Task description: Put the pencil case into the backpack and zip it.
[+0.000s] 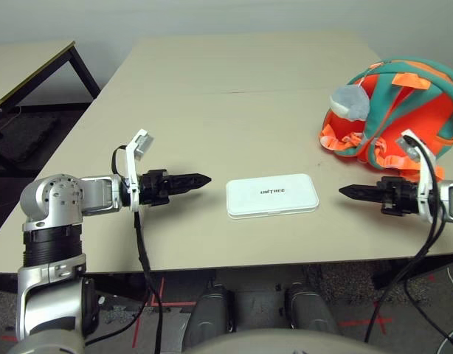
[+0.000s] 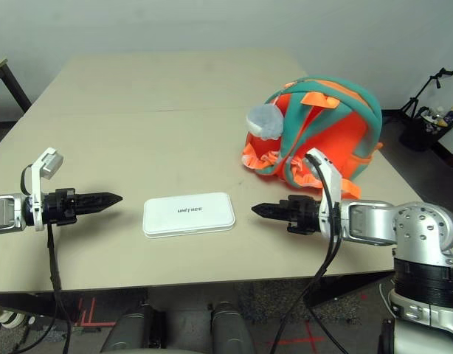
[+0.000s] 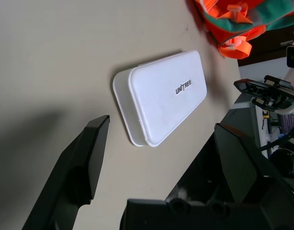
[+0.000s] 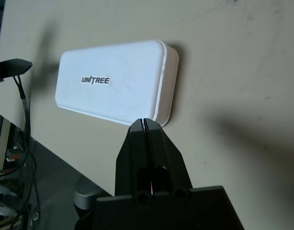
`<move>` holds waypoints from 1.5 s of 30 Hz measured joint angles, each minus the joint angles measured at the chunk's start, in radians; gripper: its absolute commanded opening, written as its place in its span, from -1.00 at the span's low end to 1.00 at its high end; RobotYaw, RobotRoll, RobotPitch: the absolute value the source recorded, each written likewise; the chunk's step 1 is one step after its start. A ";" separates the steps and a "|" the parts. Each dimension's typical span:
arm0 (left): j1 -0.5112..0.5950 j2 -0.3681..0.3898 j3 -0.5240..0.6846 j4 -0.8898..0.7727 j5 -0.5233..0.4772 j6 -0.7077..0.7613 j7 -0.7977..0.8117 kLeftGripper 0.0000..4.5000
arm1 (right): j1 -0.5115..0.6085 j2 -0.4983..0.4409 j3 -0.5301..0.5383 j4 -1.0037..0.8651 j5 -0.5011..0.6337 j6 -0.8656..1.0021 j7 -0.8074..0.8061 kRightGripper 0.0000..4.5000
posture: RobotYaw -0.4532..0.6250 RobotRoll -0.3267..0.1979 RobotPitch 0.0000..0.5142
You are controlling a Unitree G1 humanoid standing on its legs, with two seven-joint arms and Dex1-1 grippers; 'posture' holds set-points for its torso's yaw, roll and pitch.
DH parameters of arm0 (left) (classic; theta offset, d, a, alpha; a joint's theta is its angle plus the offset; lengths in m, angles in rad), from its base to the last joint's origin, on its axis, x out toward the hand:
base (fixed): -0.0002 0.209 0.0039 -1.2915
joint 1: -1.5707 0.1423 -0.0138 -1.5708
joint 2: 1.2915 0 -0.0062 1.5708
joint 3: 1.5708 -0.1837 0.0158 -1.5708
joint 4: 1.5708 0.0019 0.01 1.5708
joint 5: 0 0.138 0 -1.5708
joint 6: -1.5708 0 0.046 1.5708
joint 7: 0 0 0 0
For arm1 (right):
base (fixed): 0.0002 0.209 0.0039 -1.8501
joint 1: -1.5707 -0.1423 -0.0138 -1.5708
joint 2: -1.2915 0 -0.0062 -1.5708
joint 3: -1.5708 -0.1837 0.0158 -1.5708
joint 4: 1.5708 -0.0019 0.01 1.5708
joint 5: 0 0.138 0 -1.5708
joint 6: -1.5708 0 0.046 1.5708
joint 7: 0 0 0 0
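Beige desk (image 1: pixel 212 81) carries the pencil case (image 1: pixel 272 196), flat and untouched, well apart from the backpack (image 1: pixel 396 110). Left pincer (image 1: pixel 201 179) is spread wide, right pincer (image 1: pixel 348 192) closed tight, both empty. Nothing done yet.
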 measured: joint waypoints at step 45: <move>-0.066 -0.159 -0.123 0.221 0.111 0.071 -0.083 1.00 | -0.071 0.132 0.085 -0.047 -0.416 -0.076 0.087 -0.99 | -0.18 0.25 -0.83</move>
